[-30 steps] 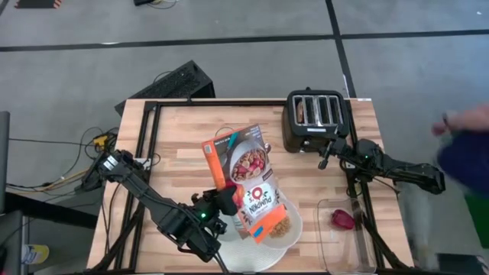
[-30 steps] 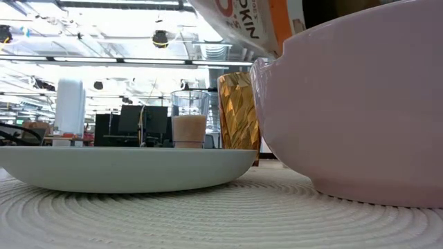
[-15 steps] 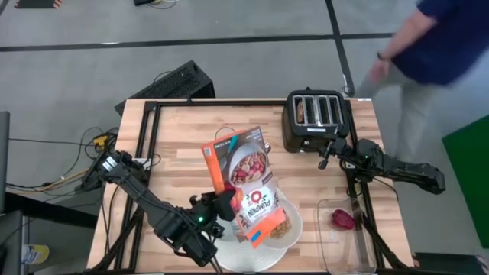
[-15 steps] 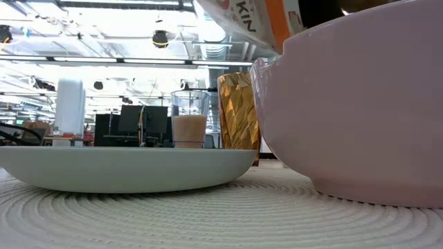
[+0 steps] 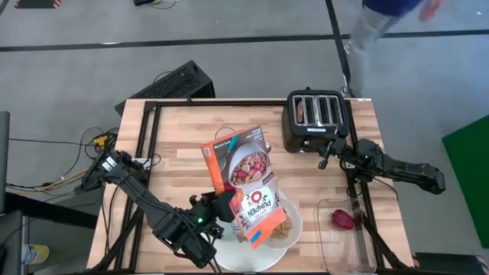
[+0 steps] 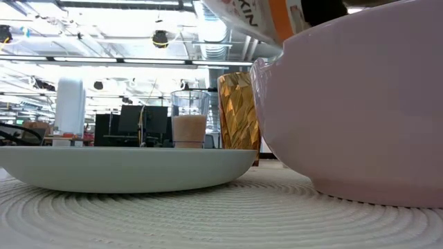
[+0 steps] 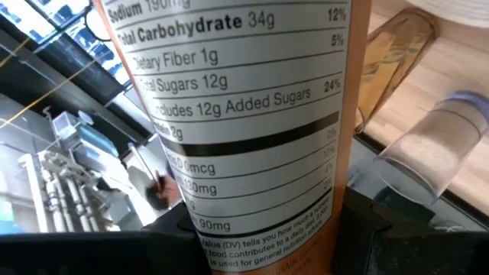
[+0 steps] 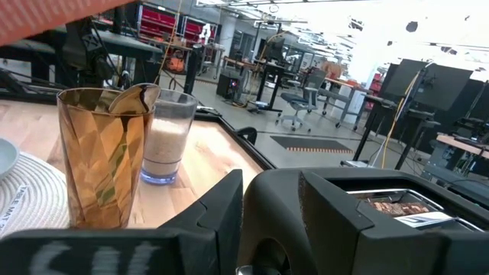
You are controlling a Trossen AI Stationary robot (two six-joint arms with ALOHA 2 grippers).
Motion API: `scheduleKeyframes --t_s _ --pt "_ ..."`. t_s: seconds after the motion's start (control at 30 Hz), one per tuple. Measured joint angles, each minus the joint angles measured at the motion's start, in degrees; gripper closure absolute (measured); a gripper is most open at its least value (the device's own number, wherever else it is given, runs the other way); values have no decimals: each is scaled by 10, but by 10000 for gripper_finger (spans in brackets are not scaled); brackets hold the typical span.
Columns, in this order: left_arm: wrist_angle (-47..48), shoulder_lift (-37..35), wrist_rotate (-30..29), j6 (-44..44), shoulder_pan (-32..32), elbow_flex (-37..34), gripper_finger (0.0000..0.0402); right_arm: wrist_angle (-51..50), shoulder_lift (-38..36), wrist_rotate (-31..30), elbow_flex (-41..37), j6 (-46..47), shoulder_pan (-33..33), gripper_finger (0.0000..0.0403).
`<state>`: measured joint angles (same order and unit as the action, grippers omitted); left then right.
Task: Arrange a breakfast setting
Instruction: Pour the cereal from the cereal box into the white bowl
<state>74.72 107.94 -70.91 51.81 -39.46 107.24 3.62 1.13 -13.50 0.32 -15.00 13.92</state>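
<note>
Wooden tabletop is hosting the white bowl near the front edge, already sitting with tan cereal in it, beside the large white plate. Left end effector is clamping a cereal box tilted over that bowl. Right end effector is hanging by the black toaster, fingers partly apart, gripping nothing, with dark red fruit lying in a clear tray.

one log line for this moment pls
left gripper: holds cereal box tilted over bowl | cereal in bowl | right gripper: idle beside toaster
</note>
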Motion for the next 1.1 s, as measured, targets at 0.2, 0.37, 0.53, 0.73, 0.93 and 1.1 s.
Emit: scheduleKeyframes --t_s 0.2,0.37,0.53,0.73,0.93,1.1 --pt "-7 0 1 3 -3 0 251 0 0 0 0 0 0 252" --pt "-10 0 0 26 -5 0 251 0 0 0 0 0 0 252" --pt "-11 0 -3 36 -7 0 251 0 0 0 0 0 0 252" --pt "-12 0 -3 55 -7 0 251 0 0 0 0 0 0 252" --pt "-12 0 -3 60 -7 0 251 0 0 0 0 0 0 252" --pt "-12 0 -21 46 -6 0 251 0 0 0 0 0 0 252"
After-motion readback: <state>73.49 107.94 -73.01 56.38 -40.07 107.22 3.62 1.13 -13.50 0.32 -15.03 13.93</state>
